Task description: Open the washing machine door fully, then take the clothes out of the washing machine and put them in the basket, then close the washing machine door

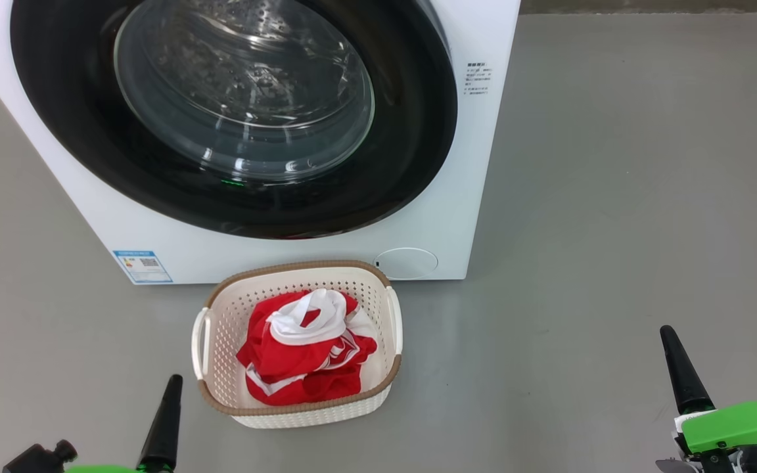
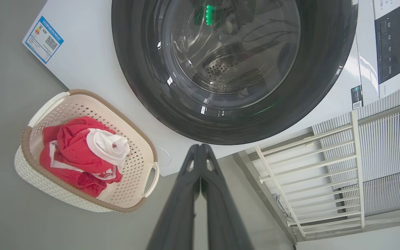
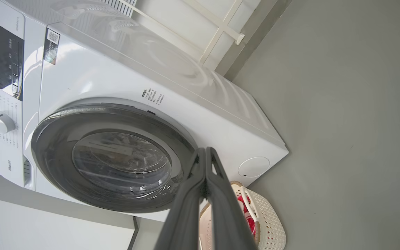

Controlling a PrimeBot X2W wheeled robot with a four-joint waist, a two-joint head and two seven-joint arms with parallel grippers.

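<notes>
Door (image 1: pixel 244 92) looks flush on the washer (image 1: pixel 447 210) - latch hidden, so probably closed; clothes (image 1: pixel 306 355) sit in the basket (image 1: pixel 299 266) just in front; jaws on both arms pinched together, empty - last step looks done; next: only confirm the latch.

Laundry room: washing machine (image 1: pixel 273 253), basket (image 1: pixel 299 265) of clothes (image 1: pixel 290 368).

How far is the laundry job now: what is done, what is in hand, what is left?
Done: the clothes lie in the basket, and the washing machine door sits flush on the washing machine, so it looks closed. In hand: nothing; the left gripper and right gripper have fingers shut, empty. Left: apparently nothing.
</notes>
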